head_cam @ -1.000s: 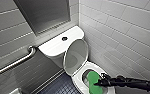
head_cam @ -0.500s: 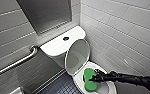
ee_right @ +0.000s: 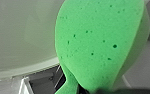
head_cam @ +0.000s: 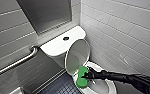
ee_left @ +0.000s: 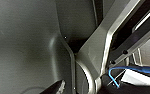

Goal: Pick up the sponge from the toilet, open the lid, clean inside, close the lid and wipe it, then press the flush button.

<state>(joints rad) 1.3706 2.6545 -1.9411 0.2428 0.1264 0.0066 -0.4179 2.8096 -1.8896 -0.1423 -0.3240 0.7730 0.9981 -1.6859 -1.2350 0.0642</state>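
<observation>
Right pincer (head_cam: 88, 76): closed on the sponge, gripping it near its waist. Its dark arm reaches in across the bowl from the side of the tiled wall (head_cam: 121, 27).

Sponge (head_cam: 82, 77): bright green and held on end with its broad face turned outward. It is at the bowl's rim on the side nearer the grab bar, just beneath the lower edge of the raised lid. In the right wrist view the sponge (ee_right: 101, 45) is close against a curved white surface, but I cannot tell whether it touches.

Toilet (head_cam: 97, 67): the white bowl is open, and its rim curves round behind the arm.

Lid (head_cam: 77, 58): up, leaning back toward the tank with its inner face showing.

Tank top (head_cam: 57, 46): flat and white, behind the lid.

Flush button (head_cam: 65, 38): on the tank top near its middle, well apart from the sponge, with nothing on it.

Grab bar (head_cam: 14, 63): metal, on the wall beside the tank.

Floor (head_cam: 62, 87): dark tiles beside the bowl.

Done, by my judgement: the sponge is in the grip and the lid is open.

Step in hand: most likely cleaning the inside, working at the rim.

Left to do: closing the lid, wiping it and pressing the flush button.
</observation>
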